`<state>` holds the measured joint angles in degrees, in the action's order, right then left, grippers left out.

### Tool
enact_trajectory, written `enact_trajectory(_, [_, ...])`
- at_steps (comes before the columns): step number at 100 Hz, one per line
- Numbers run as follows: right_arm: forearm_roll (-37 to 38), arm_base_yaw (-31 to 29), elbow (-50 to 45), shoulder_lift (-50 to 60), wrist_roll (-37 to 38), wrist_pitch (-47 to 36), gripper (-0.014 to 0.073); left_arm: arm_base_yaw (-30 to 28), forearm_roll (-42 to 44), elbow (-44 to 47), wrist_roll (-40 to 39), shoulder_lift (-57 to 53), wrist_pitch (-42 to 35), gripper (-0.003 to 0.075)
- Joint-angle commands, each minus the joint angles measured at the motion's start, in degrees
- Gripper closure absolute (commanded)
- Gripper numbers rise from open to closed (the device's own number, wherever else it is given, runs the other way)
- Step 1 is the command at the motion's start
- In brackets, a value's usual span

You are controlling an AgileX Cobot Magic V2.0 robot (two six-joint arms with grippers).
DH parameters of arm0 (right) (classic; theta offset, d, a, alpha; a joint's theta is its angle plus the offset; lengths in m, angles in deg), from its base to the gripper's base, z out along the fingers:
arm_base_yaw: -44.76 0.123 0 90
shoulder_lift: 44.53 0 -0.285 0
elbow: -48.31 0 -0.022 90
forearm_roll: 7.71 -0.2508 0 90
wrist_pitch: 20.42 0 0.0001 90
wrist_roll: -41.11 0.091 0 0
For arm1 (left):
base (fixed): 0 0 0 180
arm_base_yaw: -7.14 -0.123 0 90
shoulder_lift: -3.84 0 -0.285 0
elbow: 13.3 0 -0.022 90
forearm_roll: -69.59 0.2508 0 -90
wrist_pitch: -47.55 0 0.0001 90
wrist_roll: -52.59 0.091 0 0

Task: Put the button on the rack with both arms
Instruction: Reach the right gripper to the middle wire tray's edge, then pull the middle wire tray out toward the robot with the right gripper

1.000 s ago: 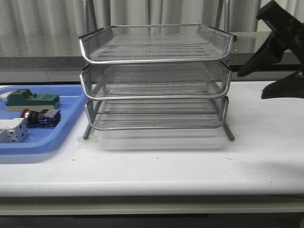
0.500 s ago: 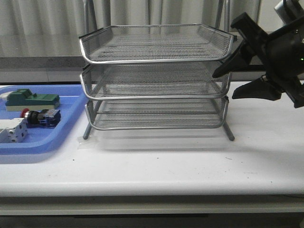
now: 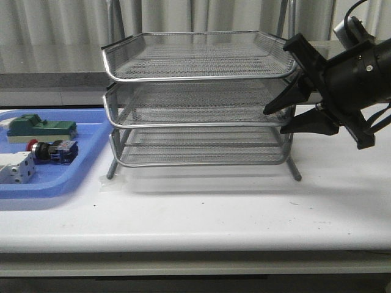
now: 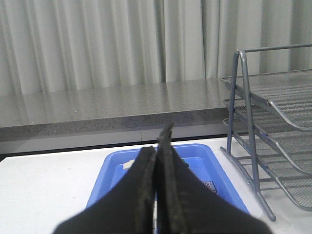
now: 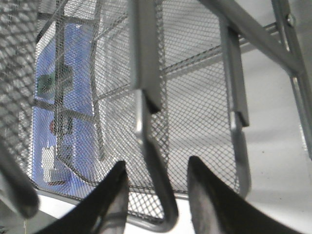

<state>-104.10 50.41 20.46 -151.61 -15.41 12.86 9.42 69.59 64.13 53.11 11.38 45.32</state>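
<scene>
The button [image 3: 52, 150], red cap with a black-and-blue body, lies in the blue tray [image 3: 85, 165] at the left. The silver three-tier wire rack [image 3: 198, 101] stands mid-table. My right gripper [image 3: 274, 122] is open at the rack's right side, level with the middle tier. In the right wrist view its jaws [image 5: 156, 166] straddle a tray's rim wire [image 5: 146, 131], not closed on it. The button [image 5: 59, 127] shows faintly through the mesh. My left gripper [image 4: 161, 144] is shut and empty, facing the blue tray [image 4: 197, 152] from a distance. It is out of the front view.
A green block [image 3: 41, 128] and a white-grey block [image 3: 15, 168] share the blue tray with the button. The rack's legs [image 4: 243, 146] stand just right of that tray. A grey ledge and curtains run behind the table.
My right arm has swung left and down from the far right edge to the rack's right side. Its open jaws now sit at the middle tray. Nothing else moved.
</scene>
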Motion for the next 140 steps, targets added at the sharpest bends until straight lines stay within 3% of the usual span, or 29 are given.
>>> enact_trajectory(1, [-2.1,0.0,1.6,2.1,-1.0,3.2,0.0362,0.1,-0.3,1.9,-0.5,0.1,-4.7,0.0741])
enact_trajectory(20, [-1.9,0.0,1.5,2.1,-1.0,4.1,0.0550,0.1,-0.3,1.9,-0.5,0.1,-4.7,0.0741])
enact_trajectory(30, [-0.2,0.0,1.4,2.1,-1.0,4.6,0.0596,0.1,-0.3,1.9,-0.5,0.1,-4.7,0.0741])
enact_trajectory(54, [4.2,0.0,0.7,2.2,-1.0,6.9,0.0597,0.1,-0.3,1.9,-0.5,0.1,-4.7,0.0741])
enact_trajectory(77, [6.3,0.0,-5.8,4.1,-1.2,6.6,0.0597,0.1,-0.3,1.9,-0.5,0.1,-4.7,0.0741])
enact_trajectory(117, [7.4,0.0,-19.4,14.6,-3.5,4.5,0.0597,0.1,-0.3,1.9,-0.5,0.1,-4.7,0.0741])
enact_trajectory(140, [7.7,0.0,-21.6,19.6,-3.5,3.8,0.0594,0.1,-0.3,1.9,-0.5,0.1,-4.7,0.0741])
